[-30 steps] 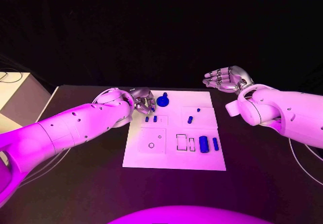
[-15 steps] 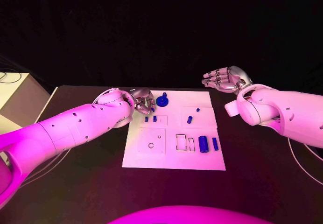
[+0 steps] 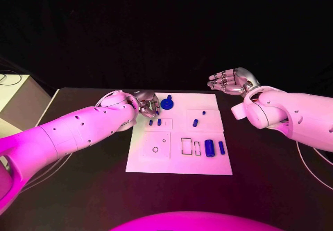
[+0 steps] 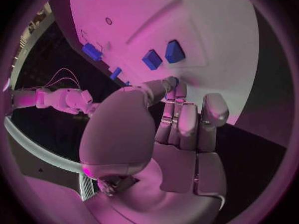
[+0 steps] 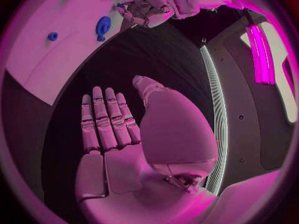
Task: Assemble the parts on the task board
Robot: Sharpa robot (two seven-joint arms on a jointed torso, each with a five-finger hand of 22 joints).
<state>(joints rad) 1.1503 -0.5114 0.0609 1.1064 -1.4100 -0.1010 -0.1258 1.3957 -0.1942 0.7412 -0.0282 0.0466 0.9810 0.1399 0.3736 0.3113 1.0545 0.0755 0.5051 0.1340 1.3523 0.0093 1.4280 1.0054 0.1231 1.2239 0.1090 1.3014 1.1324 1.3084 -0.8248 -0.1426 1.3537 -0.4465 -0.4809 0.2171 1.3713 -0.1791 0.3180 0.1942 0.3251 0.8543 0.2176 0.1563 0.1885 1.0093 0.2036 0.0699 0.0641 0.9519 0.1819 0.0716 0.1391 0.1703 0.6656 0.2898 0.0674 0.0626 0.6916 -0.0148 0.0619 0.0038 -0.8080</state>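
The white task board [image 3: 179,161] lies mid-table. Blue parts sit on it: a round knob [image 3: 167,103] at the far left, two short pegs [image 3: 155,122] below it, two small pieces [image 3: 199,118] on the right, and two longer blocks [image 3: 214,147] beside outlined slots. My left hand [image 3: 147,105] hovers at the board's far left corner, right beside the knob. Its thumb and a finger [image 4: 169,92] meet, and a sliver of a small blue part [image 4: 176,79] shows at their tips. My right hand [image 3: 229,81] hangs beyond the board's far right corner, palm inward and fingers [image 5: 102,122] close together, holding nothing.
A pale box [image 3: 14,96] stands off the table's left side. Thin cables [image 3: 305,161] trail under the right arm. The left arm [image 3: 76,130] crosses the table's left half. Bare dark table [image 3: 173,197] lies in front of the board.
The right hand has stayed still. The left hand stays by the knob, almost still.
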